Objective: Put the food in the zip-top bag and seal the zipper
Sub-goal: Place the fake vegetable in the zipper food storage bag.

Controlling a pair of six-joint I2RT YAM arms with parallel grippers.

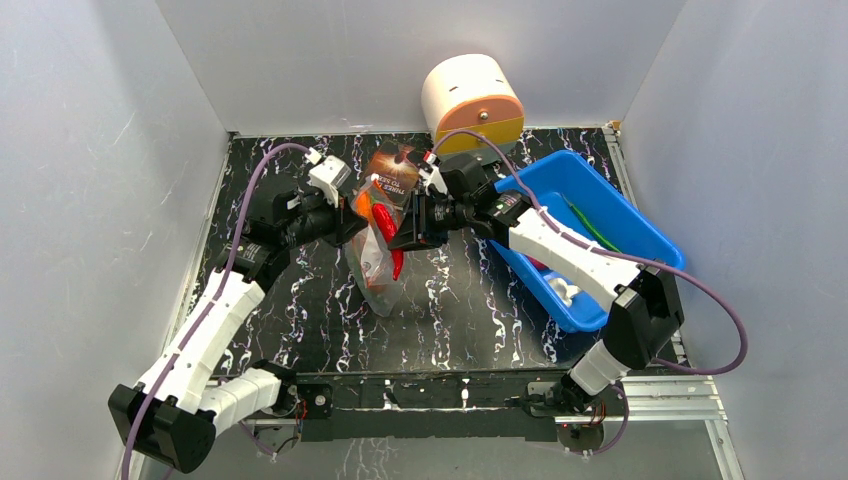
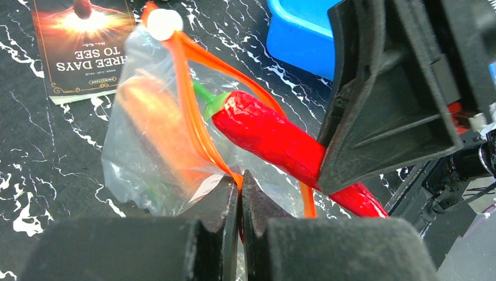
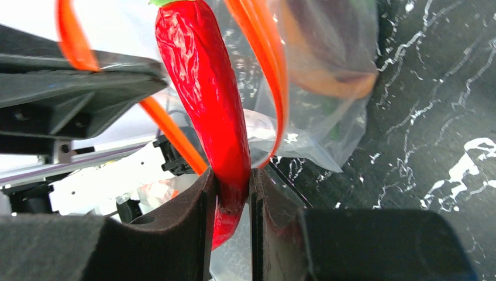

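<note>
The clear zip-top bag (image 1: 375, 270) hangs above the table between both grippers. My left gripper (image 2: 240, 181) is shut on the red-orange zipper strip (image 2: 190, 111) at the bag's mouth. My right gripper (image 3: 234, 193) is shut on the tail of the red chili (image 3: 205, 88). The chili's green stem end pokes between the two zipper strips (image 3: 270, 58) into the open mouth. An orange-brown slice (image 2: 155, 126) lies inside the bag. In the top view the chili (image 1: 385, 222) sits between the left gripper (image 1: 355, 225) and the right gripper (image 1: 405, 240). A thin green stick (image 1: 592, 228) and a white lump (image 1: 562, 290) lie in the blue bin.
The blue bin (image 1: 640, 235) stands at the right, under the right arm. A dark paperback book (image 1: 392, 172) lies behind the bag. A white and orange cylinder (image 1: 472, 100) stands at the back wall. White walls enclose the black marbled table (image 1: 460, 310).
</note>
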